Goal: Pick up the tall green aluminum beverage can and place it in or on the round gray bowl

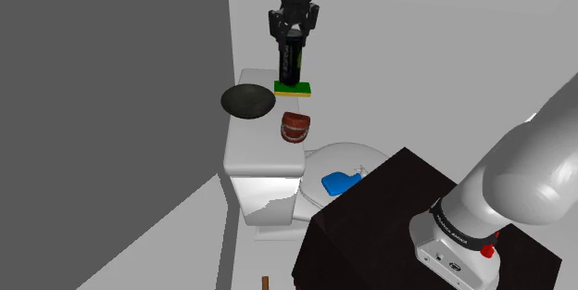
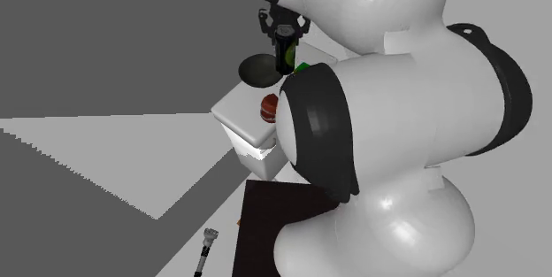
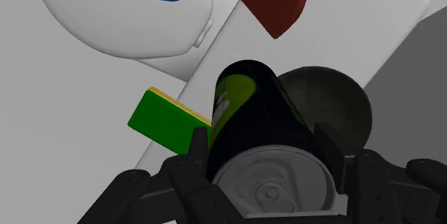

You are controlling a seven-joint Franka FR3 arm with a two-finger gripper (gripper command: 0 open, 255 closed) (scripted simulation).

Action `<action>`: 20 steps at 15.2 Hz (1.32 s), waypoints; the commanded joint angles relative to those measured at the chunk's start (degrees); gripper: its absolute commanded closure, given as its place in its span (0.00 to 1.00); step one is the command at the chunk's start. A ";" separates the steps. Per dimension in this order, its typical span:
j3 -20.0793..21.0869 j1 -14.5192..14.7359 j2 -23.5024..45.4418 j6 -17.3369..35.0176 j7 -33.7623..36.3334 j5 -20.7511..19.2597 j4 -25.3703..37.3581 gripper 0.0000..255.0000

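A tall dark can with green markings (image 1: 293,61) hangs above the white toilet tank (image 1: 255,154), clasped near its top by my gripper (image 1: 294,40). In the wrist view the can (image 3: 254,119) sits between my fingers (image 3: 197,151), its silver lid toward the camera. The round dark gray bowl (image 1: 248,102) rests on the tank, to the shoulder view's left of the can and below it. The bowl (image 3: 337,97) shows beyond the can in the wrist view. In the second exterior view the can (image 2: 285,52) hangs by the bowl (image 2: 259,70).
A green and yellow sponge (image 1: 293,87) lies on the tank just under the can. A dark red dome-shaped object (image 1: 295,127) sits near the tank's front edge. A blue thing (image 1: 339,182) lies on the toilet lid (image 1: 347,163). A flashlight-like object (image 2: 206,250) lies on the floor.
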 commanded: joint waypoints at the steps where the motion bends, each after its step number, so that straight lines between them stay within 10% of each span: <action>1: 0.99 1.01 3.91 -1.90 2.12 -0.75 5.68 1.00; 8: 2.99 6.21 21.41 -12.53 8.01 -4.82 33.10 1.00; 20: 2.78 5.51 20.06 -2.59 8.37 -4.58 21.82 1.00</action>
